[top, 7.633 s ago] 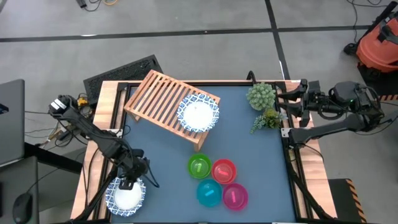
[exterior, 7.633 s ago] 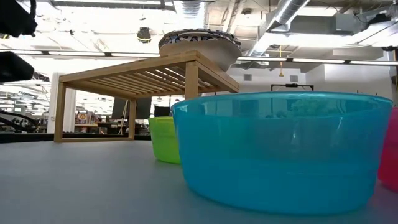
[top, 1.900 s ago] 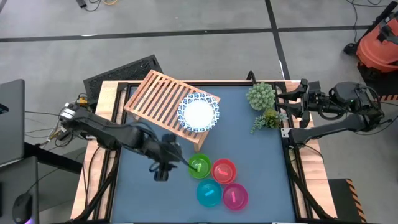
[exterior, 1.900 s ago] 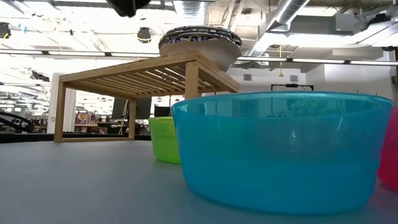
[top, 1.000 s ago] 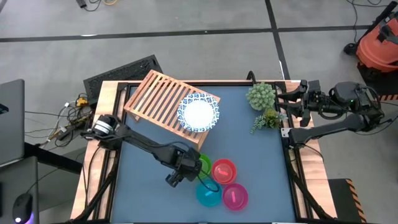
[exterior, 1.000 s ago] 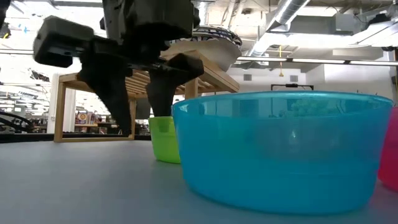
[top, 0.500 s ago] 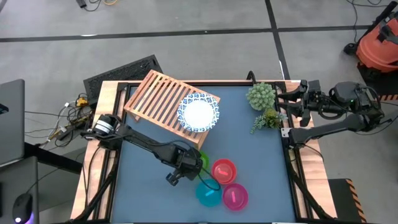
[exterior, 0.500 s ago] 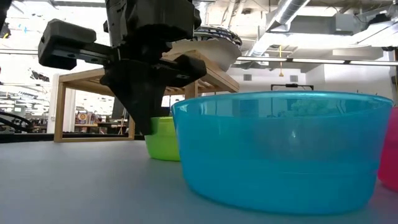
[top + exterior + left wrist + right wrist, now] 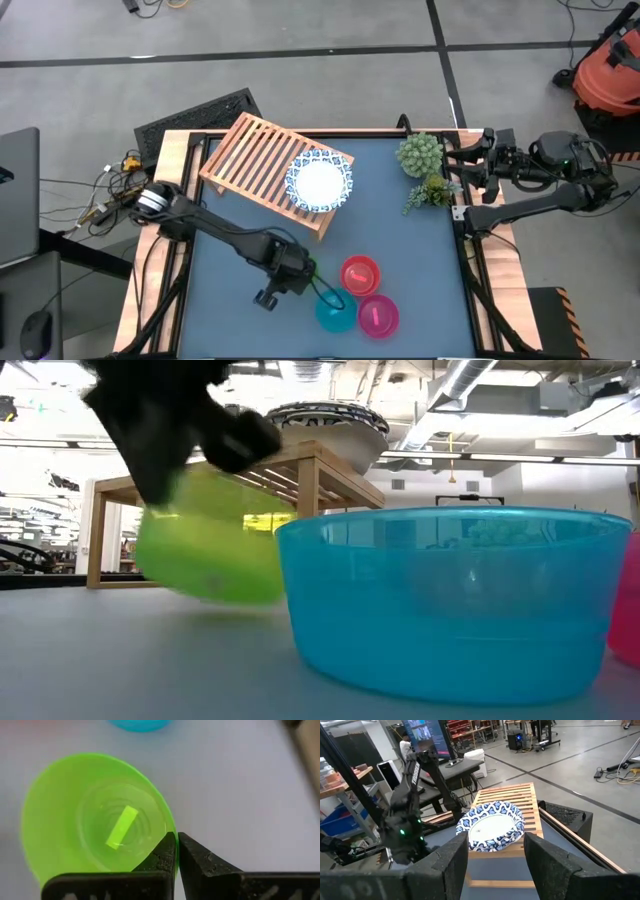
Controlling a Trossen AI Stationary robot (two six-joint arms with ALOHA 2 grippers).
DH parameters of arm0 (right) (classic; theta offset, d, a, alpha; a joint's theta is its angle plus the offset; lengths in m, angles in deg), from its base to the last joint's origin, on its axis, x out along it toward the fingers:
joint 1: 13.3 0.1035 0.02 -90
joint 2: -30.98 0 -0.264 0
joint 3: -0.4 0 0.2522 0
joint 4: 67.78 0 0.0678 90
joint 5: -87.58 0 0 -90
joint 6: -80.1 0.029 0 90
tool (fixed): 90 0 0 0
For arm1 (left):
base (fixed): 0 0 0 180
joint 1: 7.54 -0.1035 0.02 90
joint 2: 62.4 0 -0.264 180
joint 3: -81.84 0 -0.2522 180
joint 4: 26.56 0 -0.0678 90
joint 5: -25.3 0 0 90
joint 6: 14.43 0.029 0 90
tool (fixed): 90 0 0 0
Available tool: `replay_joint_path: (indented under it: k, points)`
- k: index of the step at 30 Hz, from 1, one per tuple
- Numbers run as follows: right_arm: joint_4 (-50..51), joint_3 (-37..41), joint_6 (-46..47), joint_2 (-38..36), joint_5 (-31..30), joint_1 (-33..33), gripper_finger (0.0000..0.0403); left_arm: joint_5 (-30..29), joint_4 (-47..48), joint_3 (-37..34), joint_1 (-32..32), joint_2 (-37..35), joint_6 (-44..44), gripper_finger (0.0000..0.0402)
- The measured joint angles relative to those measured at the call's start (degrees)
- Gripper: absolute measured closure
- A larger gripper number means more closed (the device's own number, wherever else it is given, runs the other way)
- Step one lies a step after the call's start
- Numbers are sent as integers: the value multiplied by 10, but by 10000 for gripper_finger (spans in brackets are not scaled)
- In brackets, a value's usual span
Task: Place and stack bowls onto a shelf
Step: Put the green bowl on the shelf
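My left gripper (image 9: 176, 851) is shut on the green bowl (image 9: 95, 820), which hangs tilted above the table in the low view (image 9: 210, 545); in the high view the gripper (image 9: 297, 272) hides most of it. The teal bowl (image 9: 335, 314), red bowl (image 9: 360, 274) and magenta bowl (image 9: 378, 315) stand on the mat beside it. Two white bowls with blue patterned rims sit stacked on the wooden slatted shelf (image 9: 255, 155). My right gripper (image 9: 495, 855) waits open at the table's right edge. My left gripper pinches the green bowl's rim (image 9: 173, 831) between its two fingers, one finger (image 9: 166, 854) on the inner wall and one (image 9: 194, 859) outside. The fingers come from above, pointing down. The bowl hangs tilted below them, lifted clear of the table.
A green bushy plant (image 9: 420, 155) stands at the far right of the mat. The shelf's near corner with the white bowls lies just beyond the coloured bowls. Bare mat (image 9: 230, 310) lies to the near left of the left gripper.
My left gripper has shut on the green bowl's rim. It has then moved up and a little toward the table's near left edge. The bowl has left its place among the coloured bowls, lifted off the mat and tipped.
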Motion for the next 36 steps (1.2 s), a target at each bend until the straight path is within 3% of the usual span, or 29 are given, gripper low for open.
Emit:
replay_joint_path:
  k: [7, 10, 13, 18, 22, 28, 36]
  points:
    - [0, 0, -4, 0, 0, 0, 184, 19, 28, 0, 31, -106, -165, 401]
    - [0, 0, -5, 0, 0, 0, 184, -18, 29, 0, 41, -159, -227, 401]
    - [0, 0, -6, 0, -1, 0, 184, -84, 50, 0, 45, -209, -284, 401]
    - [0, 0, -6, 0, -11, 0, 184, -253, 111, 0, 39, -278, -380, 401]
    - [0, 0, -6, 0, -21, 0, 184, -343, 161, 0, 27, -318, -431, 401]
    - [0, 0, -6, 0, -31, 0, 184, -454, 223, 0, -16, -349, -454, 401]
    - [0, 0, -6, 0, -51, 0, 184, -441, 279, 0, -156, -351, -334, 402]
